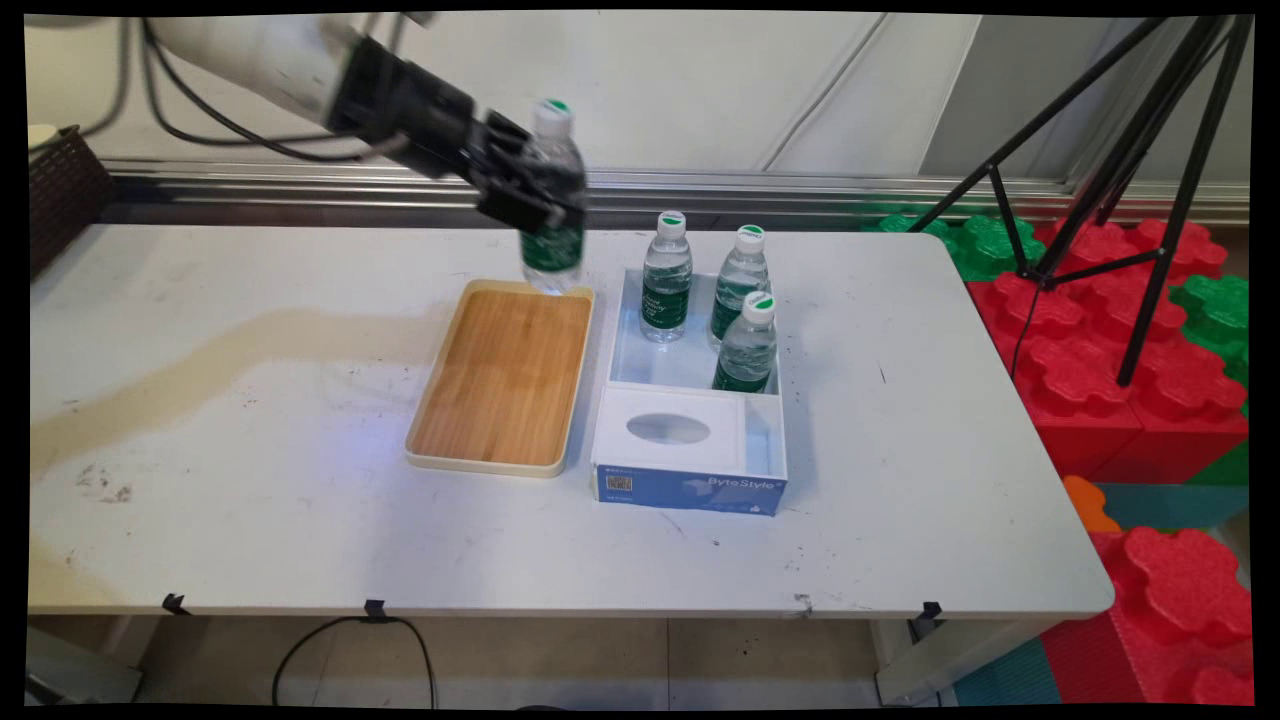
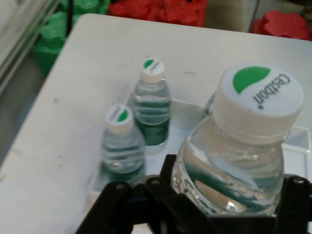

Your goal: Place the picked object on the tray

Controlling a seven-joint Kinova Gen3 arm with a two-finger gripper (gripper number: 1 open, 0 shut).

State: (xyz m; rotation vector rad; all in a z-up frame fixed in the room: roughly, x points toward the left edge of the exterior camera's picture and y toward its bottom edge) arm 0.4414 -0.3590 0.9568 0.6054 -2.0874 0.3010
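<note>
We see the claw (image 1: 535, 200) clamped around a water bottle (image 1: 553, 190), held in the air above the far end of the wooden tray (image 1: 500, 380). To its right and lower, three bottles (image 1: 667, 290) stand in the white box (image 1: 690, 420) on the bench (image 1: 250, 450).

The white table (image 1: 250, 480) is viewed from a fixed camera above its near edge, looking down and across toward the back wall (the whole tabletop is taken in from well back). The hand view is taken along the black two-finger gripper (image 2: 222, 202), very close to a clear green-labelled water bottle (image 2: 241, 161). The bottles standing in the white open box (image 1: 625, 350) are shared by both views.
</note>
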